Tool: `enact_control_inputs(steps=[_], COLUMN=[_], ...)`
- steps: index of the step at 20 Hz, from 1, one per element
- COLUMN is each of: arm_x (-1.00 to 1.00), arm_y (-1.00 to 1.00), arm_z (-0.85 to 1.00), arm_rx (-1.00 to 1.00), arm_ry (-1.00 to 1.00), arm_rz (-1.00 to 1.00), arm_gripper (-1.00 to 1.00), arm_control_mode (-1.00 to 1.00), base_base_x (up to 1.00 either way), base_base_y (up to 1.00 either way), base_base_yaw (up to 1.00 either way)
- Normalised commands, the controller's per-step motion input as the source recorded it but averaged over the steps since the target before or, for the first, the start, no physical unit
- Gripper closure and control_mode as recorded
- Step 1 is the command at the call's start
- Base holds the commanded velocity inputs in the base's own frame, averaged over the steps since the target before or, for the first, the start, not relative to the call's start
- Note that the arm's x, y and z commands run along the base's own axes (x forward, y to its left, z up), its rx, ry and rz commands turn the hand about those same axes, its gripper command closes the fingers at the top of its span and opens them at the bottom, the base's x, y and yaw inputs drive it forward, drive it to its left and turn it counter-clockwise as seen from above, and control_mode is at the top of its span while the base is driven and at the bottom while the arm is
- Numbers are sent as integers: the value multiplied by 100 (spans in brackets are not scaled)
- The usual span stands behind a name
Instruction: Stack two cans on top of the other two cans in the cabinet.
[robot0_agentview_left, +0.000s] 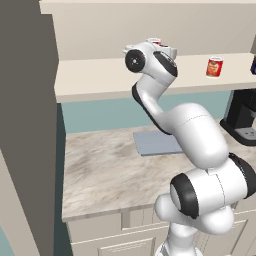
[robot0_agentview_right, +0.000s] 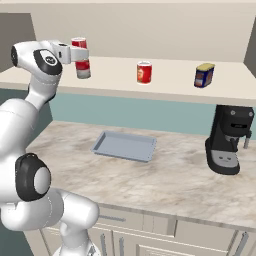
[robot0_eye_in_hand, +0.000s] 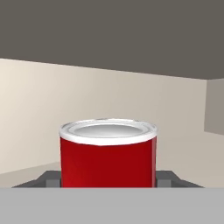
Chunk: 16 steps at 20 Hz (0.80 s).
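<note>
Fingers (robot0_eye_in_hand: 108, 183) clamped on red can (robot0_eye_in_hand: 108, 153), upright, directly over red-and-grey can (robot0_agentview_right: 83, 69) on cabinet shelf (robot0_agentview_right: 120, 82); straight down next.

We take the marble-patterned counter (robot0_agentview_right: 165, 175) as our landmark; behind it runs a teal wall (robot0_agentview_right: 150, 112); on it lies a flat grey tray (robot0_agentview_right: 124, 146), and toward its right end stands a black coffee machine (robot0_agentview_right: 228, 140) (well apart from the tray); below its front edge sit cream panelled cabinet fronts (robot0_agentview_left: 115, 235); at its left end rises a tall grey-brown panel (robot0_agentview_left: 27, 125).
</note>
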Motion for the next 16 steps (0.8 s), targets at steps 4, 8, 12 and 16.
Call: enact_control_inputs(steps=[4, 8, 12, 16], arm_x=[0, 6, 7, 5], arm_y=[0, 0, 0, 0], arm_z=[-7, -6, -9, -3], arm_rx=[0, 0, 0, 0], arm_ry=[0, 0, 0, 0], arm_rz=[0, 0, 0, 0], arm_gripper=[100, 100, 100, -100], arm_control_mode=[-100, -100, -100, -100], base_base_x=[0, 0, 0, 0], base_base_y=[0, 0, 0, 0], base_base_yaw=[0, 0, 0, 0])
